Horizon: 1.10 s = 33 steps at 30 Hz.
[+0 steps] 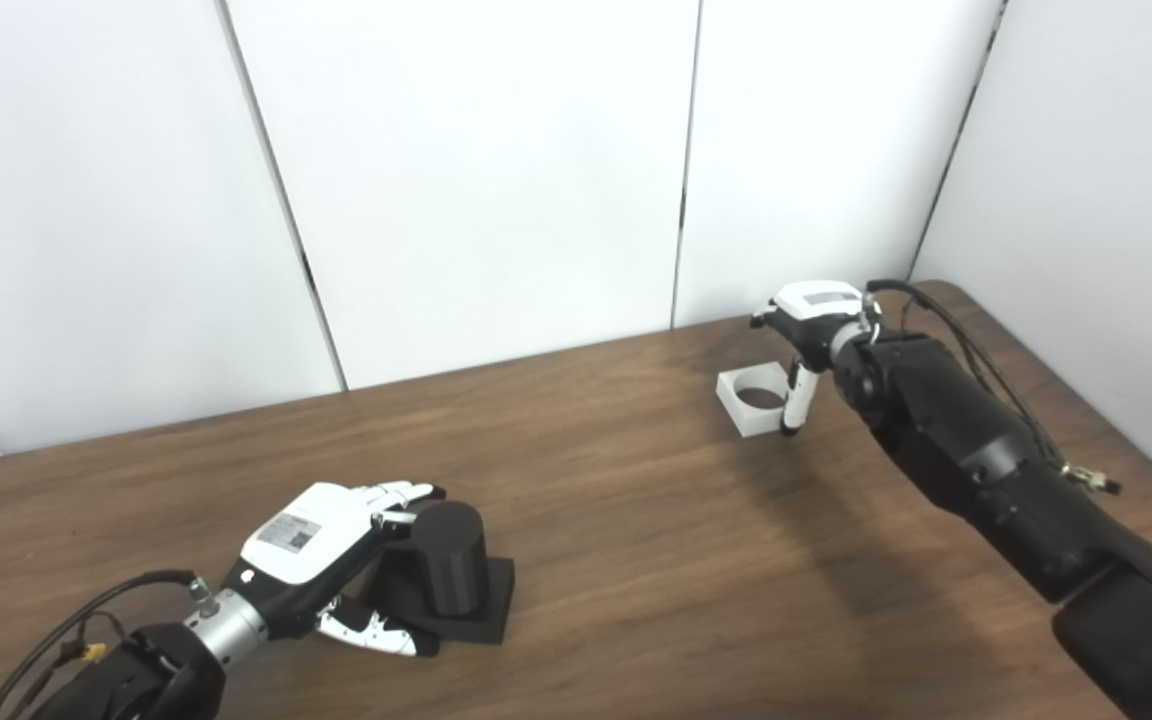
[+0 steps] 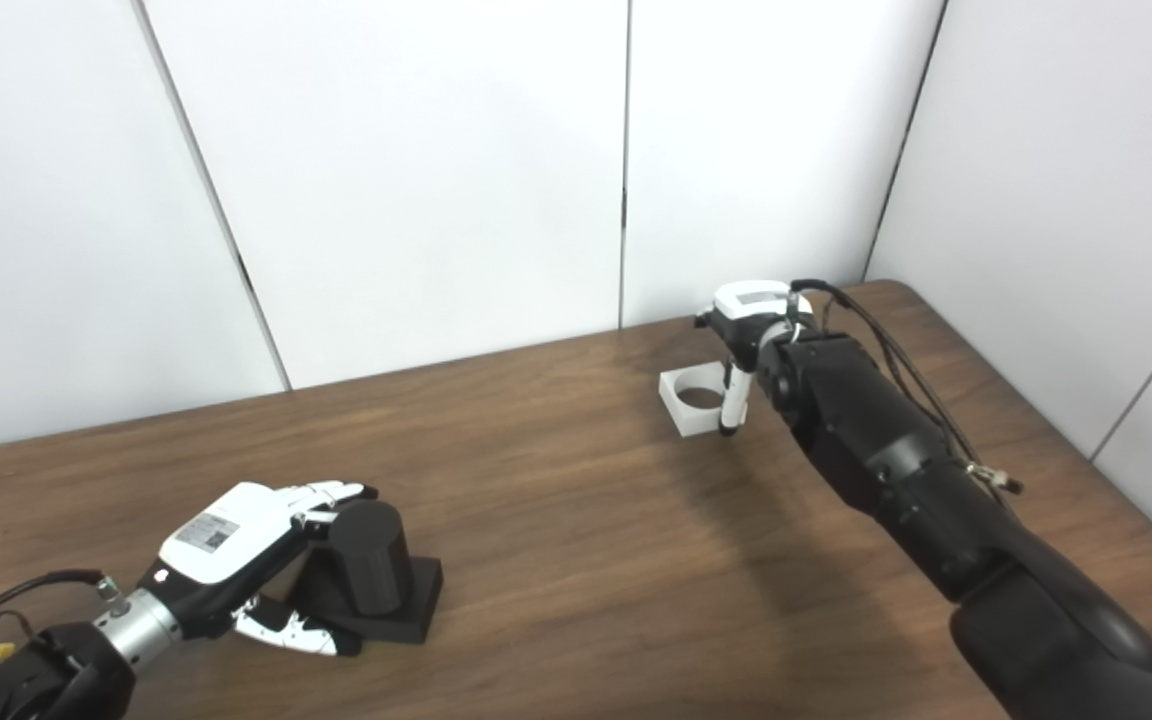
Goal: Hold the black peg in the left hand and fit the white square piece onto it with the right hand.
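Note:
The black peg (image 1: 448, 556), an upright cylinder on a flat square black base (image 1: 489, 612), stands on the table at the lower left. My left hand (image 1: 321, 545) is cupped around its left side. Its fingers (image 1: 404, 493) reach straight out along the cylinder's top, and the thumb (image 1: 376, 633) lies low by the base, so the hand is open. The white square piece (image 1: 751, 400), with a round hole, lies flat at the far right. My right hand (image 1: 816, 325) hovers over its right edge. One white finger (image 1: 794, 400) points down against its near right corner; the other fingers are hidden.
The brown wooden table (image 1: 636, 520) runs back to white wall panels (image 1: 496, 170). Its rounded far right corner (image 1: 946, 292) lies just behind my right hand. My right forearm (image 1: 986, 470) crosses the right side of the table, with cables along it.

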Each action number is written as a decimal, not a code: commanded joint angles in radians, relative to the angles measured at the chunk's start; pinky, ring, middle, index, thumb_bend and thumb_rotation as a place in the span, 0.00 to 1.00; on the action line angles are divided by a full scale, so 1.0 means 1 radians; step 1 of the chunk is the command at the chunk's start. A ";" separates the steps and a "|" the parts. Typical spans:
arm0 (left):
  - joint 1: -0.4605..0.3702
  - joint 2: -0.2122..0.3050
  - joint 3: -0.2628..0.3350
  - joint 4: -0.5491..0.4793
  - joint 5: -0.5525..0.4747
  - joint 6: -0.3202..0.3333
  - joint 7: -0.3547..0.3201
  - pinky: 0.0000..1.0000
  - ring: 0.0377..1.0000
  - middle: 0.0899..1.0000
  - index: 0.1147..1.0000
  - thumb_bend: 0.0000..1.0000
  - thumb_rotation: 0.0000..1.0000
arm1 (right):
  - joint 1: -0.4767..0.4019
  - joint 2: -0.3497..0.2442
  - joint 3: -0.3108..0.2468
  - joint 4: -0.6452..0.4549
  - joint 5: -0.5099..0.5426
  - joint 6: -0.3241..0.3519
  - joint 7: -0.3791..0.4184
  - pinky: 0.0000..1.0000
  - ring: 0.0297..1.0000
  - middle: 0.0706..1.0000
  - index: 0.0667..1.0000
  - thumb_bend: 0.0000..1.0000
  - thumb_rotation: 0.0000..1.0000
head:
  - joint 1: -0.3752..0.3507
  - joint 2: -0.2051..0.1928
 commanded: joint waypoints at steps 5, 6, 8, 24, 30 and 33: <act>0.069 0.055 -0.047 0.028 0.086 0.004 -0.118 0.78 0.88 0.90 0.43 0.52 0.06 | -0.080 -0.007 0.028 0.028 -0.006 -0.039 -0.045 0.92 0.95 0.96 0.85 0.86 0.12 | -0.003 0.004; 0.069 0.055 -0.047 0.028 0.086 0.001 -0.116 0.79 0.88 0.90 0.43 0.52 0.06 | -0.079 -0.005 0.030 0.036 -0.003 -0.056 -0.068 0.91 0.94 0.95 0.83 0.86 0.13 | -0.003 0.004; 0.069 0.057 -0.045 0.026 0.084 -0.002 -0.114 0.78 0.88 0.90 0.43 0.52 0.06 | -0.077 -0.003 0.031 0.047 0.002 -0.080 -0.108 0.89 0.91 0.92 0.78 0.85 0.15 | -0.002 0.005; 0.076 0.062 -0.025 0.009 0.075 -0.004 -0.125 0.77 0.88 0.89 0.43 0.52 0.06 | -0.098 -0.008 0.091 0.095 -0.019 -0.083 -0.073 0.91 0.91 0.86 0.64 0.82 0.22 | -0.001 0.025; 0.079 0.063 -0.020 0.010 0.081 -0.012 -0.115 0.76 0.87 0.89 0.43 0.52 0.06 | -0.101 -0.027 0.088 0.085 -0.003 -0.083 -0.025 0.91 0.90 0.84 0.57 0.79 0.22 | -0.002 0.032; 0.079 0.063 -0.018 0.010 0.077 -0.010 -0.122 0.77 0.87 0.89 0.43 0.52 0.06 | -0.106 -0.034 0.085 0.087 0.008 -0.093 -0.006 0.91 0.89 0.84 0.55 0.77 0.22 | -0.002 0.032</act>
